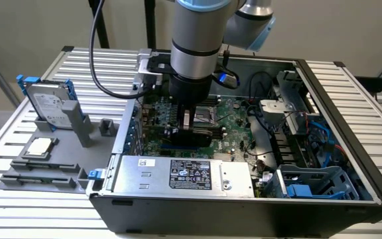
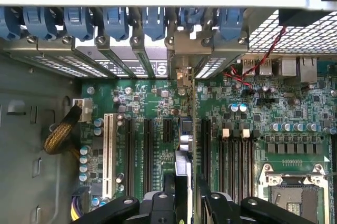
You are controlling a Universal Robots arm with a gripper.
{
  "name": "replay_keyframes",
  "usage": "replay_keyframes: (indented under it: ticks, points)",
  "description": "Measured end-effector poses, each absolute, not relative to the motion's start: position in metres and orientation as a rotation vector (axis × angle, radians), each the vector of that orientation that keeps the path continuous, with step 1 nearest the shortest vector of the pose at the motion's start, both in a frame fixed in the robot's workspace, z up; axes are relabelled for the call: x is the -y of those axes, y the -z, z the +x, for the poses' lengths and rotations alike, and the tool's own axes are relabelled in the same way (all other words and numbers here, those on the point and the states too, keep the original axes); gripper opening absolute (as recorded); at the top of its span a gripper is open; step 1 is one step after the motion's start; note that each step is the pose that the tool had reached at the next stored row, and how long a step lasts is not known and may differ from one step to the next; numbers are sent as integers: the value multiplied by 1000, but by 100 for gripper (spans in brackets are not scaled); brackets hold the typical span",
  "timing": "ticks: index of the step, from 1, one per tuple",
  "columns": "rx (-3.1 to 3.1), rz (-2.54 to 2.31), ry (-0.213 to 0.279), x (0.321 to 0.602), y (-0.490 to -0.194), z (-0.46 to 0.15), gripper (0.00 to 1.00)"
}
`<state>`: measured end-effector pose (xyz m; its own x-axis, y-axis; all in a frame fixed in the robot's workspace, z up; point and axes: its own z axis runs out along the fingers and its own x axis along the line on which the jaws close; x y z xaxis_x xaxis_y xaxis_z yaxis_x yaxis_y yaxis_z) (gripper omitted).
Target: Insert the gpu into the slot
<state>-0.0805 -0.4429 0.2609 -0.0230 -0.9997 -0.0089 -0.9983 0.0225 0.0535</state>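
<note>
My gripper reaches down into the open computer case and is shut on the gpu. The card stands on edge over the green motherboard, its black cooler block showing below the fingers. In the wrist view the gpu is seen edge-on between my gripper. Its silver end bracket sits at the case's rear slot openings. A short bit of the blue slot shows just beneath the card. I cannot tell whether the card's edge is seated in it.
The grey power-supply box lies close in front of the card. Black slots and a white slot run parallel beside it; the CPU socket is on the other side. A hard drive stands outside on the table.
</note>
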Motion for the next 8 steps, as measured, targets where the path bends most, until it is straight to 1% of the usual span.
replay_keyframes:
  ticks: [8]
  points:
    - [2220, 2170, 78, 443, -258, -80, 26]
